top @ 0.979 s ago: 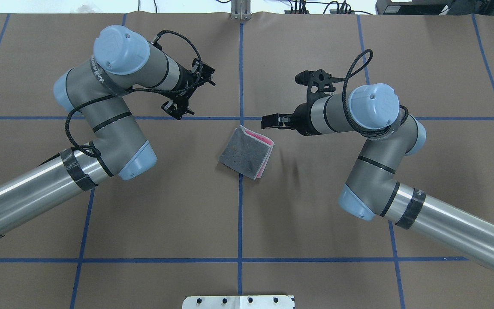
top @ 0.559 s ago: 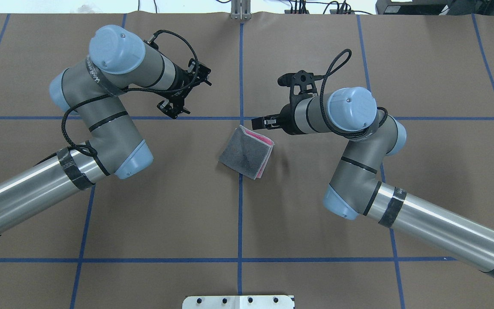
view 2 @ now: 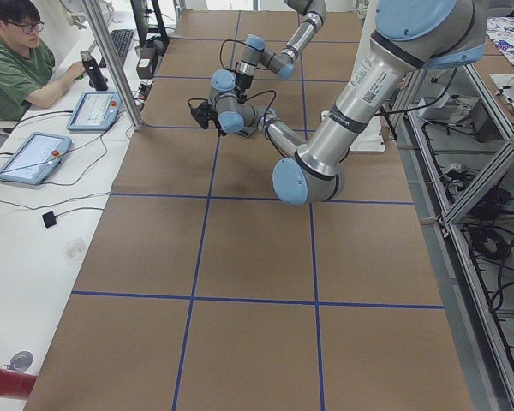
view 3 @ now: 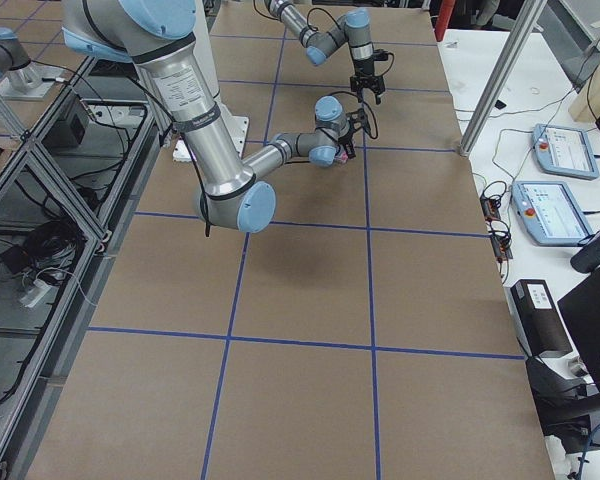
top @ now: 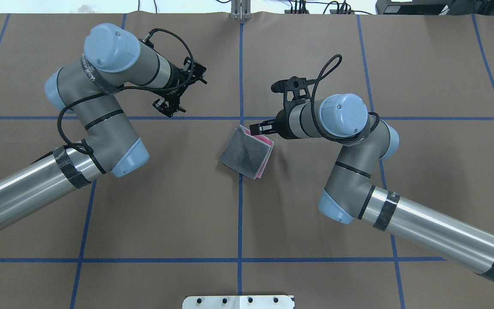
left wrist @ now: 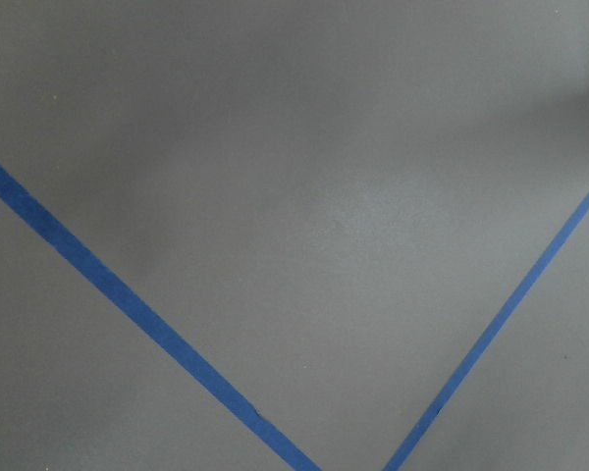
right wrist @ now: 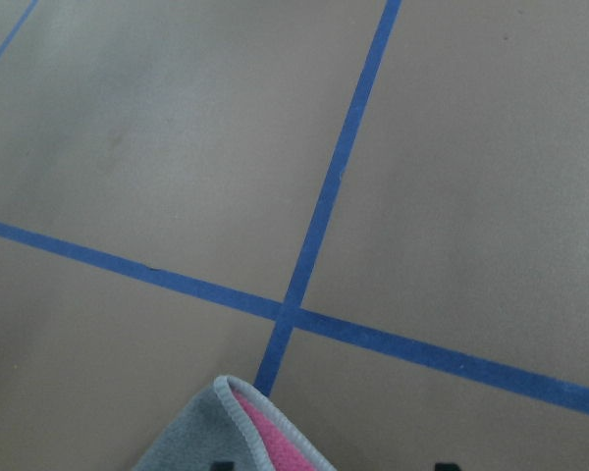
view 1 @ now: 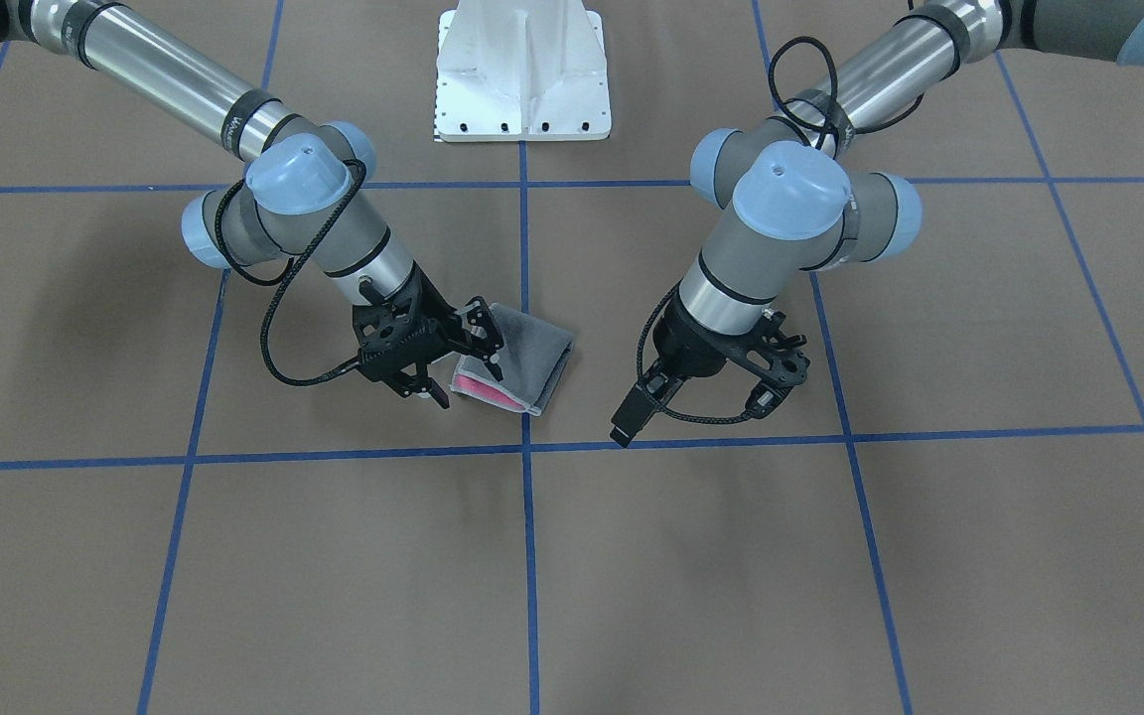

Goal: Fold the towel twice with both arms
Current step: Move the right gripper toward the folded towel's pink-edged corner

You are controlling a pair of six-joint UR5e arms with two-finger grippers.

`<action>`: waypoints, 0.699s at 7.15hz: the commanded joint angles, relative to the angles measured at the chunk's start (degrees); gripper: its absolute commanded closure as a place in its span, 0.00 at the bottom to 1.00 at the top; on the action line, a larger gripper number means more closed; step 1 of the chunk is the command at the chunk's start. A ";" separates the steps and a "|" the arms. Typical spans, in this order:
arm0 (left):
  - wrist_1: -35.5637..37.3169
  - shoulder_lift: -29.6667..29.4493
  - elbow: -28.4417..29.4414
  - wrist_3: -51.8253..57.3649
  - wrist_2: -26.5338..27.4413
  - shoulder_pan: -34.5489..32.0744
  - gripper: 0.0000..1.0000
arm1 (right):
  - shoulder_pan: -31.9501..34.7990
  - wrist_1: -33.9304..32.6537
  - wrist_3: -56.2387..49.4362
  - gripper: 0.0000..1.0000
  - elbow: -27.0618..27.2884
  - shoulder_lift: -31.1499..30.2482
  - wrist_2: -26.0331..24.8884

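Observation:
The towel (top: 245, 152) lies folded into a small square at the table's centre, dark grey face up, with pink layers showing along its far right edge. It also shows in the front view (view 1: 532, 348), and its corner shows in the right wrist view (right wrist: 211, 432). My right gripper (top: 256, 127) is open and hovers over the towel's far right corner, jaws spread on either side of the pink edge (view 1: 468, 380). My left gripper (top: 169, 109) is off to the towel's far left, apart from it, and is open and empty (view 1: 624, 429). The left wrist view shows only bare table.
Blue tape lines (top: 240, 214) divide the brown table cover into a grid. The white pedestal base (view 1: 522, 79) stands at the robot's edge. An operator (view 2: 17, 60) sits beyond the far edge with tablets (view 2: 94, 110).
My right arm has swung left and brought its gripper from beside the towel to over the far right corner. My left arm has drawn back slightly to the left. The towel has not moved.

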 commanded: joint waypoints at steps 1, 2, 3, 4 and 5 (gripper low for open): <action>0.00 0.12 0.00 0.00 0.00 -0.08 0.00 | -0.62 0.00 -0.84 0.47 -0.13 -0.38 0.10; 0.00 0.13 0.08 0.00 0.00 -0.08 0.00 | -0.80 0.00 -1.80 0.51 -0.13 -0.82 0.01; 0.00 0.13 0.08 0.00 0.00 -0.08 0.00 | -1.32 -0.09 -1.99 0.54 -0.13 -0.82 0.01; 0.00 0.13 0.17 0.00 0.00 -0.08 0.00 | -1.50 -0.09 -2.16 0.56 -0.82 -0.82 0.01; 0.00 0.13 0.17 0.00 0.08 -0.08 0.00 | -1.59 -0.09 -2.16 0.56 -0.92 -0.74 0.01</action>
